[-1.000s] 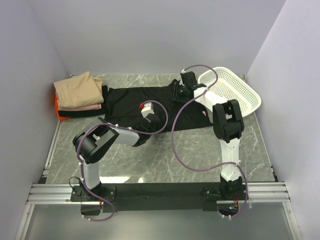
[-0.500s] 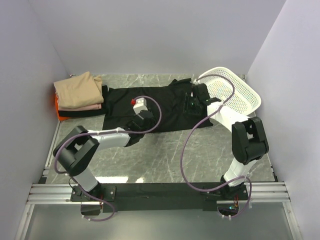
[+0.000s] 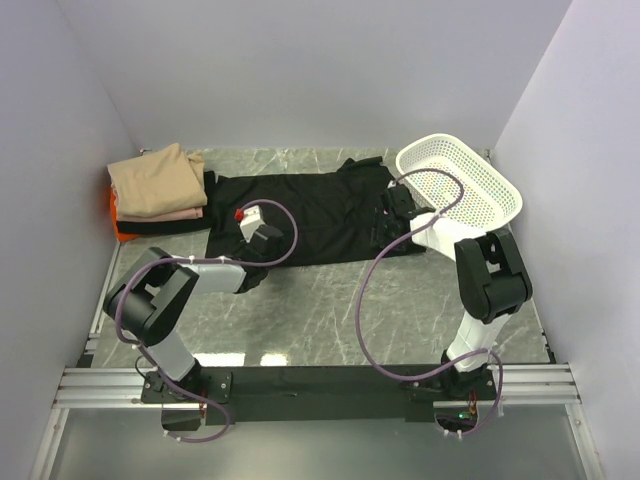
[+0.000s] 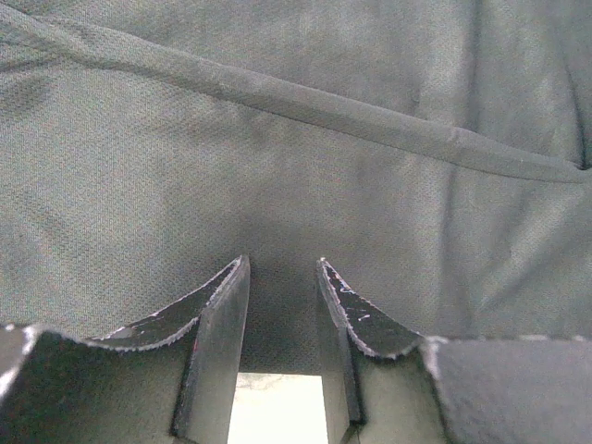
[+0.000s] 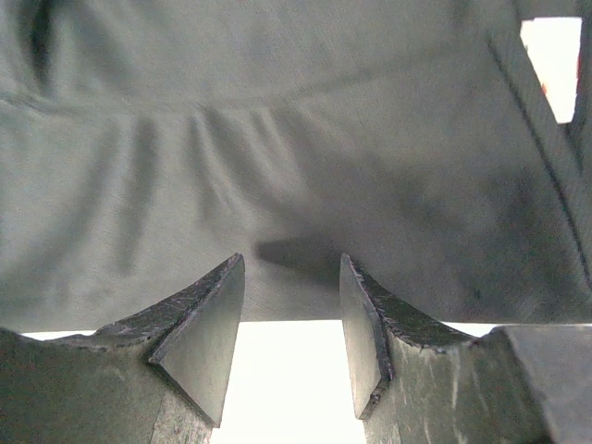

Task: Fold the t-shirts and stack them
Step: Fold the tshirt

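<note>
A plain black t-shirt (image 3: 320, 215) lies spread flat across the back middle of the table. My left gripper (image 3: 258, 240) is low over its near-left part, jaws open and empty. In the left wrist view the open left gripper (image 4: 282, 264) hovers over the black cloth (image 4: 296, 139), with a seam running across. My right gripper (image 3: 388, 212) is low over the shirt's right part. In the right wrist view it (image 5: 289, 261) is open, with the cloth edge (image 5: 277, 185) just ahead of the fingertips. A stack of folded shirts (image 3: 155, 185), tan on top, sits at the back left.
A white perforated basket (image 3: 462, 185) stands tilted at the back right, close to the right arm. Grey walls close in the left, back and right sides. Purple cables loop over the table from both arms.
My left gripper has moved left along the shirt's near part. My right gripper has come forward and down from the shirt's back edge onto its right part.
</note>
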You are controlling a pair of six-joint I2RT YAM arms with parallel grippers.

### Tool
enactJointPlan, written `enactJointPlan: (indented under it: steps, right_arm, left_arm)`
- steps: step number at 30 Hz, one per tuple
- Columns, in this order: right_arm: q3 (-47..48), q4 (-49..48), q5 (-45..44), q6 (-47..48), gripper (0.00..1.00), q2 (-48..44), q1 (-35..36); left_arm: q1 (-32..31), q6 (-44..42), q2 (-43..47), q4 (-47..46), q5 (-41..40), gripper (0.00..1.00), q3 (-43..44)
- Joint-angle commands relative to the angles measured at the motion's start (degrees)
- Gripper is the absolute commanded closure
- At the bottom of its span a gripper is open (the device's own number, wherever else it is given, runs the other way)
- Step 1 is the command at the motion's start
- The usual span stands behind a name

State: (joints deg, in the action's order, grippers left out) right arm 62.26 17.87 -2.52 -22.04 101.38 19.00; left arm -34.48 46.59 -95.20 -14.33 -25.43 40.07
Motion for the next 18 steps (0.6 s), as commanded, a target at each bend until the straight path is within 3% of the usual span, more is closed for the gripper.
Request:
enactJointPlan:
  steps: [1,11,18]
  right_arm:
    - [-2.3,-0.2,-0.4,-1.0,0.47,0.3,0.2]
    - [-7.2,2.4,4.0,-1.7,0.47,-0.5,0.3]
    - [-12.4,5.1,6.8,-3.2,0.46,-7.8,0.5]
  left_arm:
    - [0.3,0.1,-0.6,1.0,0.5,0.59,-2.3]
    - [0.3,3.9,1.6,2.8,3.5,0.60,-7.3]
    - [0.1,6.1,6.1,1.8,6.8,0.60,-13.3]
